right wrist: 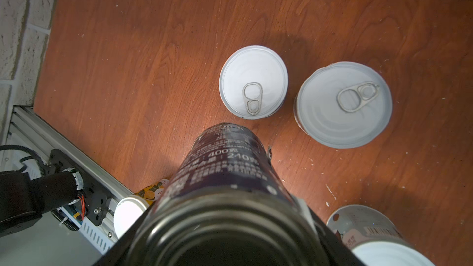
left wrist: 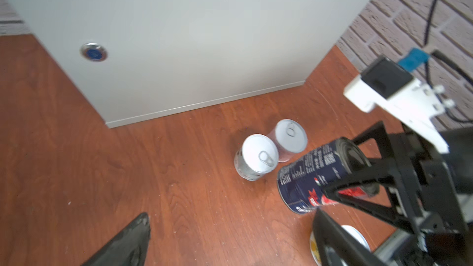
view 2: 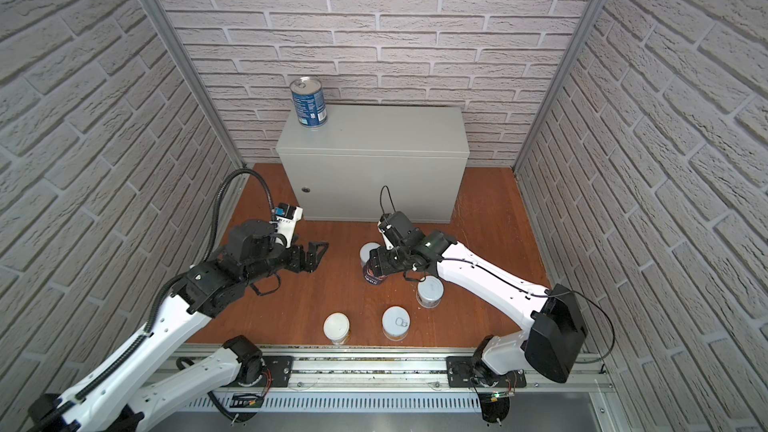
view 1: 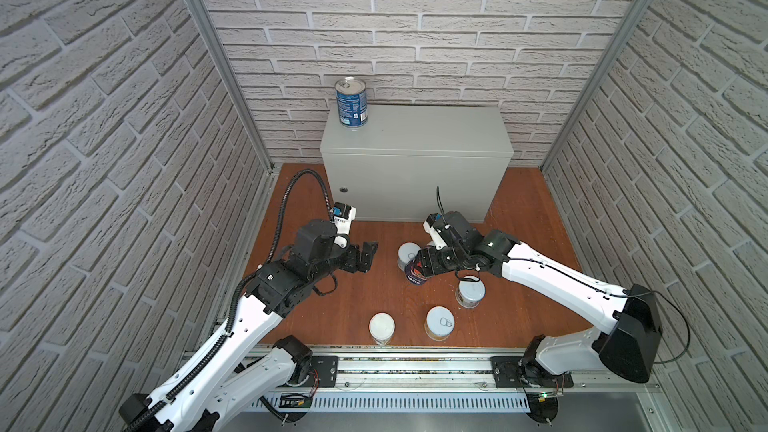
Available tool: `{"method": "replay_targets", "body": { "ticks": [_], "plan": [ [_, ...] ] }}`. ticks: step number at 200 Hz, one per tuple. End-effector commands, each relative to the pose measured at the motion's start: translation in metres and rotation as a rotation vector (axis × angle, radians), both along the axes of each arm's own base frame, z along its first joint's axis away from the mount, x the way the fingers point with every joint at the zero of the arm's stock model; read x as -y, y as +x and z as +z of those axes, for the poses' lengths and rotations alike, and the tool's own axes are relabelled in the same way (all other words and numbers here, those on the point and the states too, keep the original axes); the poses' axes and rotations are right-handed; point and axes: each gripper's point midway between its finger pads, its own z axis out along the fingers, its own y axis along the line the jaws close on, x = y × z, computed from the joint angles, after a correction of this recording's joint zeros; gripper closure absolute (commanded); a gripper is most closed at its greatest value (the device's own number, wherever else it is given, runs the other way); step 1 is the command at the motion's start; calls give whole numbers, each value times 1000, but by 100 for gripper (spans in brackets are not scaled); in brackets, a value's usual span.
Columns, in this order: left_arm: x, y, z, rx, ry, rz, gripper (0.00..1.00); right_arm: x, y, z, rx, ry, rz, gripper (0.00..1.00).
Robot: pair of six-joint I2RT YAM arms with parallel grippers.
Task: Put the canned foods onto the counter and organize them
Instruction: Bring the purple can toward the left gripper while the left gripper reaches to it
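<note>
Dark-labelled can (left wrist: 304, 182) tilts, clamped in the right end effector (view 1: 419, 270), arm stretched low over the floor (view 1: 374, 292); left end effector (view 1: 369, 253) hovers wide open, empty.

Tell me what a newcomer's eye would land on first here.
A lone blue-labelled can stands upright on the grey cabinet, at its back left corner. In front of the cabinet, the right gripper clamps a tilted dark-labelled can among white-lidded short cans standing on the wooden floor. The left gripper is open and empty.
</note>
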Motion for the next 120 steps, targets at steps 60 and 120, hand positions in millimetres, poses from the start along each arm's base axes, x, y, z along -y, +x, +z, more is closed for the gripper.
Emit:
{"method": "replay_targets", "body": {
  "ticks": [60,120],
  "plan": [
    [61,-9,26,171,66,-152,2,24,7,50,117,186,1,50],
    [98,-20,38,196,-38,-236,2,21,9,58,82,299,35,50]
  ]
}}
